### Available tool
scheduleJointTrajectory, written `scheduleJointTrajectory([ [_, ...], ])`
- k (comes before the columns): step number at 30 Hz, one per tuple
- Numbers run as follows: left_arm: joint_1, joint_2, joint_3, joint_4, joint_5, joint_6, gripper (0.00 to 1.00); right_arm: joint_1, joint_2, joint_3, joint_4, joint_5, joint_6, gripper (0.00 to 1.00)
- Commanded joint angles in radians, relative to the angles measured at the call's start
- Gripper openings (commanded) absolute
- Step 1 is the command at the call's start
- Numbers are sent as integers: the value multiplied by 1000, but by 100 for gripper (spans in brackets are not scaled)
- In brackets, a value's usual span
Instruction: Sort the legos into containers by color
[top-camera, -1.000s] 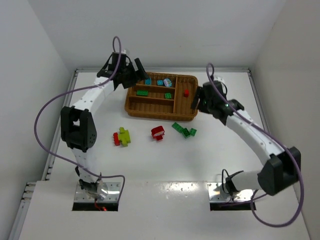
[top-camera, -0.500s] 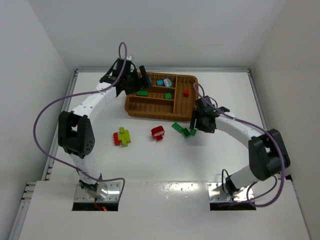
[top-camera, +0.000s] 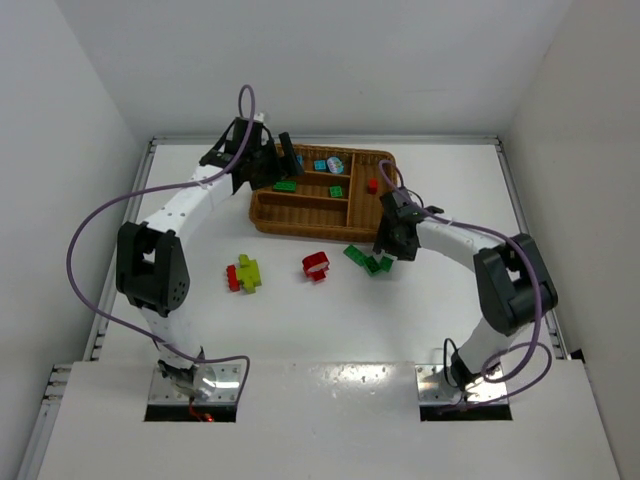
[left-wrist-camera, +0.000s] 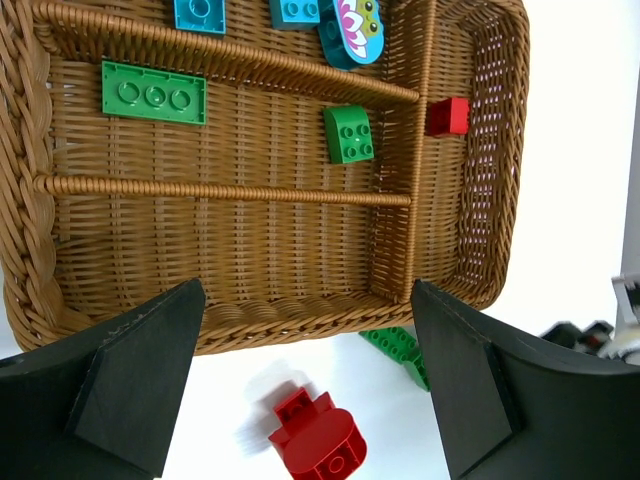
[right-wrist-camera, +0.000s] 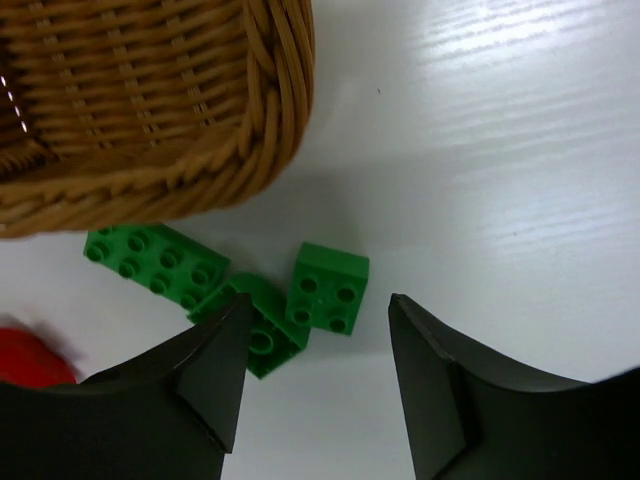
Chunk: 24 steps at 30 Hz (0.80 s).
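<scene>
White tabletop (top-camera: 450, 180), white walls (top-camera: 300, 60) on three sides. The right pincer (right-wrist-camera: 318, 390) hangs low, fingers apart, holding nothing. Just ahead of the tips three green legos (right-wrist-camera: 328, 288) lie touching in a cluster, the middle one hollow side up, a square one right, a longer one left. Beyond them is a corner of the brown wicker tray (right-wrist-camera: 200, 150). The left pincer (left-wrist-camera: 305, 330) is spread wide and empty over the tray's rim. Ahead of it the middle long slot holds a flat green plate (left-wrist-camera: 153, 92) and a green square brick (left-wrist-camera: 350, 133). The farthest slot holds light blue pieces (left-wrist-camera: 200, 13), among them a face-printed piece (left-wrist-camera: 352, 25). The crosswise slot, right, holds a small red brick (left-wrist-camera: 447, 116). A red lego (left-wrist-camera: 318, 440) lies on the tabletop between this pincer's fingers.
</scene>
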Motion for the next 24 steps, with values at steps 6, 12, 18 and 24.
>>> scheduleJointTrajectory([
  [6,-8,-49,-13,3,-1,26,90,3,96,70,-6,109,107,49],
  [12,-8,-49,-13,3,-1,35,90,3,59,3,4,134,119,48],
  [18,-8,-39,-13,3,-1,35,90,3,38,-30,14,116,119,47],
  [24,-8,-30,-13,3,-1,35,89,3,19,-50,14,106,128,42],
])
